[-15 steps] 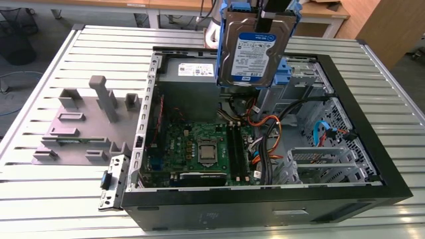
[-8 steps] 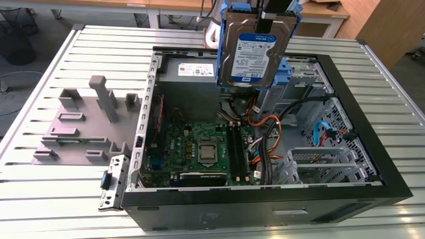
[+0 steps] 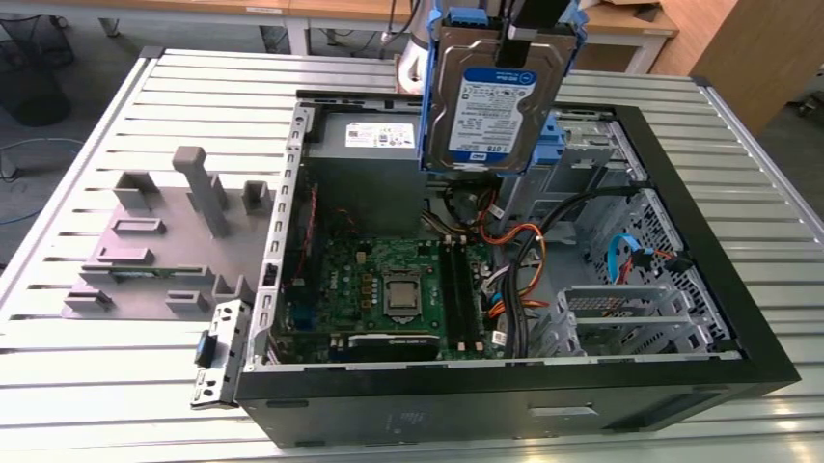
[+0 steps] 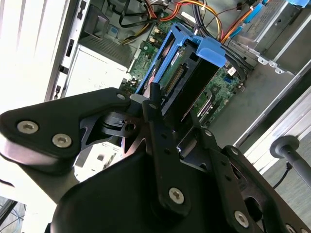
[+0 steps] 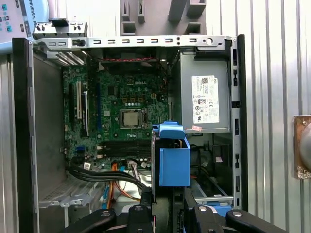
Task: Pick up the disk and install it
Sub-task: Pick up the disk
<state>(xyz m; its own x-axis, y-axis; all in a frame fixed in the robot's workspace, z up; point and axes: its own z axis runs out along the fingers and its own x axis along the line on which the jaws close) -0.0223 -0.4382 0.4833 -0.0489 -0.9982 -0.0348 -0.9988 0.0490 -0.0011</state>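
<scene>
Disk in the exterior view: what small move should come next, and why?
Probably a short, slow descent toward the case. The disk hangs upright, gripped at its top by the gripper, above the open computer case, and is not yet seated in any bay. Whether it is lined up with a bay is unclear, so go gently.

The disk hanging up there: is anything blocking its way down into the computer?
Nothing visible does. The gripper holds the disk in the air above the open case. Cables lie inside the case, below the disk in the exterior view; whether they cross its slot I cannot tell.
</scene>
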